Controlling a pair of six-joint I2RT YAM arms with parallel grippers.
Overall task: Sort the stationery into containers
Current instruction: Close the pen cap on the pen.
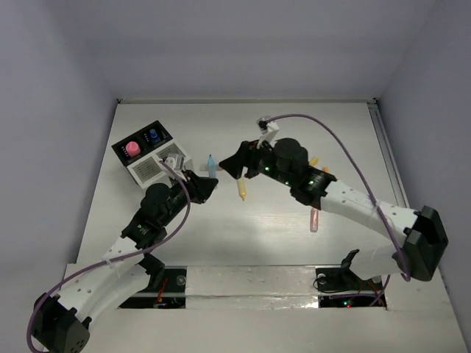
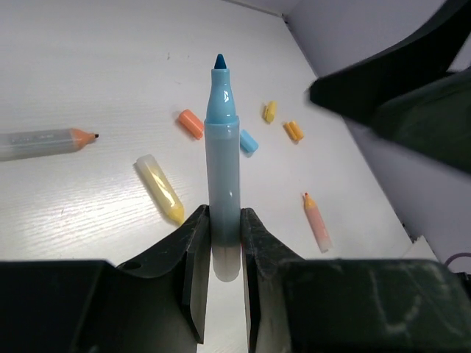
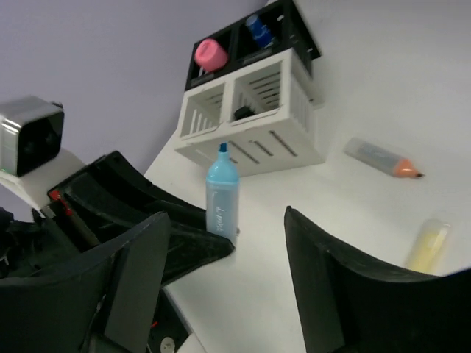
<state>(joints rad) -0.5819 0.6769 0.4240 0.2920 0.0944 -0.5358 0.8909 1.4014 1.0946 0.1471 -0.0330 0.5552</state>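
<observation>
From above, the left tool [image 1: 208, 180] is clenched on the light blue marker [image 1: 212, 166] just right of the organizer [image 1: 151, 158]; the right tool [image 1: 234, 165] stands released beside it. Left wrist: the grip sits low on a barrel that is probably stiff, light and slick. Right wrist: the marker is upright, beside the white compartments [image 3: 254, 136].

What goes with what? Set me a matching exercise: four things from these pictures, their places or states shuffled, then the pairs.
Things
1. light blue highlighter
2. pink-capped item
3. yellow marker
4. right gripper

Places or states
A. lying flat on the table
B. open, holding nothing
C. sitting in a black compartment
D. clamped in the left gripper

Pairs: 1-D, 2-C, 3-A, 4-B
</observation>
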